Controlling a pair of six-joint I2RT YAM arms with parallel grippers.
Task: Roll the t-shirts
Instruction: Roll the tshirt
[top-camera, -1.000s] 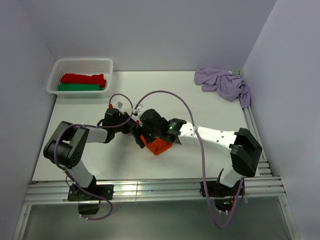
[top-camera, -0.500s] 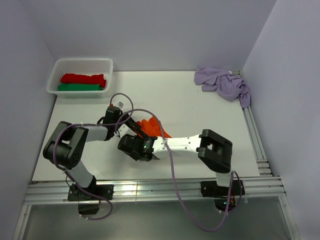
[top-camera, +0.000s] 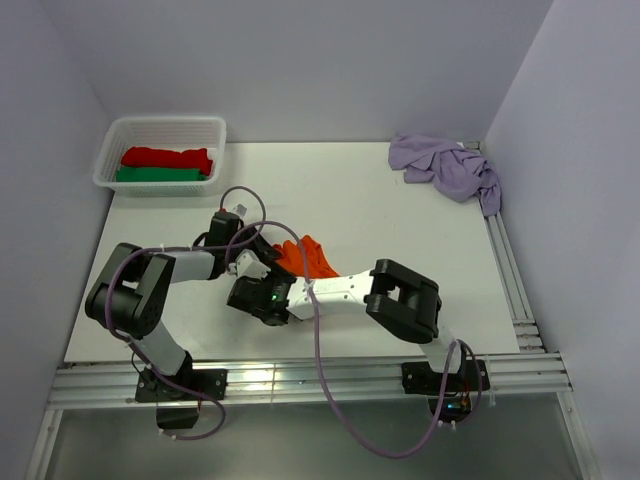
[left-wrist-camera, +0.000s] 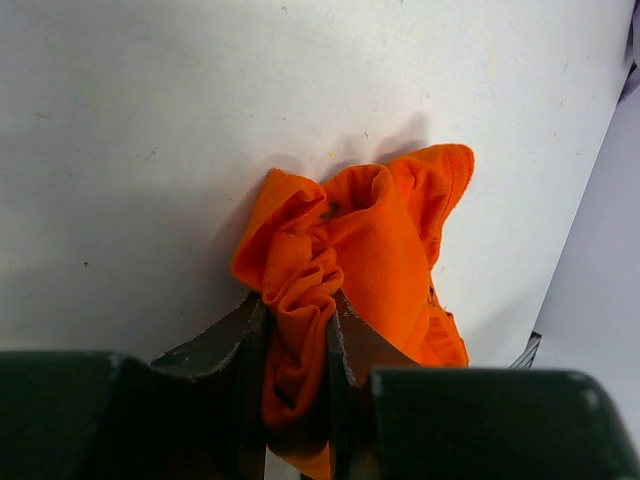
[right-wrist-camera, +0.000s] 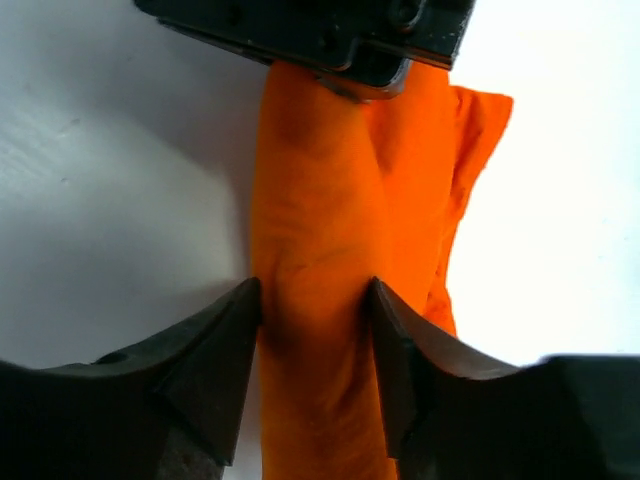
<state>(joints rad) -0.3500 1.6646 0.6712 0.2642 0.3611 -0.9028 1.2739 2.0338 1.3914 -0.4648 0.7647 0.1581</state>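
Near the middle of the desk (top-camera: 340, 190), between your two arms, lies the orange t-shirt (top-camera: 305, 255), gathered into a narrow bundle, not spread flat. Your left fingers (left-wrist-camera: 215, 340) are closed down tight on one bunched end of it, with a thick wad of cloth squeezed between them and the loose folds fanning out beyond onto the desk. Your right fingers (right-wrist-camera: 215, 340) stand partway apart with the long body of the same shirt between them, each one touching a side of it, and the cloth narrows slightly where they meet it. So you have both arms on this shirt, and I judge its roll to be under way and not finished: from the right wrist the cloth looks like a fairly even tube, but the arms cover so much of it from above that you may have a looser bundle than it seems. Over in the far right corner the lilac t-shirt (top-camera: 445, 168) sits in a crumpled heap, well apart from both arms, so that one is all left to do. At the far left a white basket (top-camera: 110, 160) holds a red bundle (top-camera: 165, 157) and a green bundle (top-camera: 158, 175) side by side. By my reckoning you are somewhere past halfway.
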